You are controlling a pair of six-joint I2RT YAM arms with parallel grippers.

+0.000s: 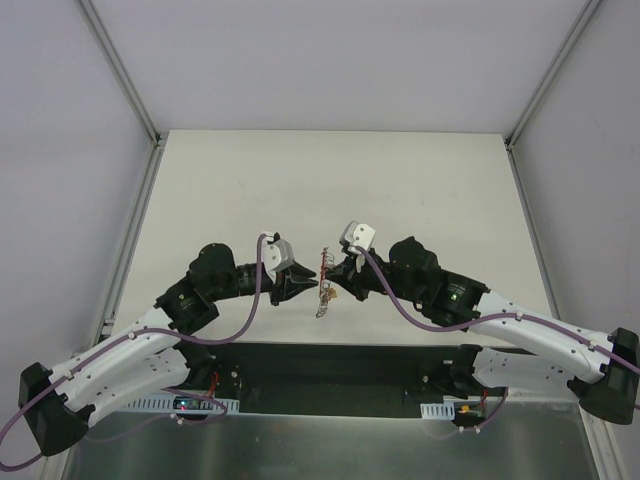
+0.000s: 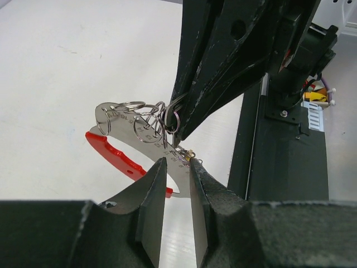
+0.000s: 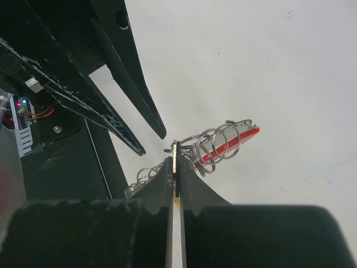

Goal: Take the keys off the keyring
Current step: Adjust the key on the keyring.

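The keyring [image 1: 325, 268] hangs in the air between both grippers, above the white table [image 1: 330, 180]. It carries several wire rings [image 3: 215, 142], a red plastic piece [image 3: 234, 142] and a pale grey tag [image 2: 125, 125]. A jagged silvery-brass bunch, the keys [image 1: 322, 305], dangles below it. My right gripper [image 3: 176, 164] is shut on a thin flat metal piece seen edge-on where the rings join. I cannot tell whether that piece is a key or the ring. My left gripper [image 2: 178, 162] sits right at the tag's lower edge with its jaws a little apart and nothing clamped.
A black base plate [image 1: 330, 365] with small circuit boards runs along the near edge, just under both arms. Metal frame posts [image 1: 125, 70] rise at the table's far corners. Both arms' purple cables [image 1: 250, 310] loop beside the wrists.
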